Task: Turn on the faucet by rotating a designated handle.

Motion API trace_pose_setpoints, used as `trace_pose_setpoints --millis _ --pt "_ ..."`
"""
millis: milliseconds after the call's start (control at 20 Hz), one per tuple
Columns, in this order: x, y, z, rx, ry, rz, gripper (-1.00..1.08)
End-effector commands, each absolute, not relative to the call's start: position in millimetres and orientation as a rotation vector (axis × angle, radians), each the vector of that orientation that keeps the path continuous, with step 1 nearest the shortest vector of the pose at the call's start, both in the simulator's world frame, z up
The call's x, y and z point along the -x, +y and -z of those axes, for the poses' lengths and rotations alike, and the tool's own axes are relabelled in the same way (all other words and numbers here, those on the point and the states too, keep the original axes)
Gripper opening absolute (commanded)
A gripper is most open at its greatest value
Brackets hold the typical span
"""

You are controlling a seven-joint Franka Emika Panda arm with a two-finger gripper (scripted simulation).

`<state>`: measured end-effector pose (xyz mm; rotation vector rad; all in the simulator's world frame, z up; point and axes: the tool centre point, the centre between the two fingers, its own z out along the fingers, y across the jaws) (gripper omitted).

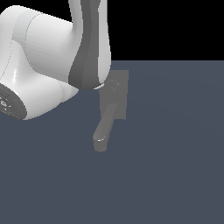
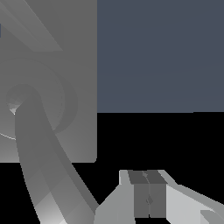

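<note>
I am looking at the faucet (image 1: 114, 98), a plain matte grey fixture: a flat rectangular back plate with rounded corners, a round hub, and a thick blocky spout (image 1: 105, 129) ending in a rounded tip. It is standing upright over the smooth slate-blue surface (image 1: 175, 153). My claw (image 2: 148, 192) is showing only in the wrist view, its two dark pads pressed flat together with nothing between them. A curved, smooth grey arm of the faucet is sweeping from the hub to just beside my claw; whether that is the handle, I cannot tell.
</note>
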<state>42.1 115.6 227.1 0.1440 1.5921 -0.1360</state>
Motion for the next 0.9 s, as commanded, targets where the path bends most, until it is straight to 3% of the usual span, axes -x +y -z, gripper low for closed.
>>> trace_pose_setpoints --millis 0,850 --pt "-42 116 -229 -0.138 1.588 0.140 -1.00" --pt "-37 70 -287 -0.143 1.568 0.127 -1.00"
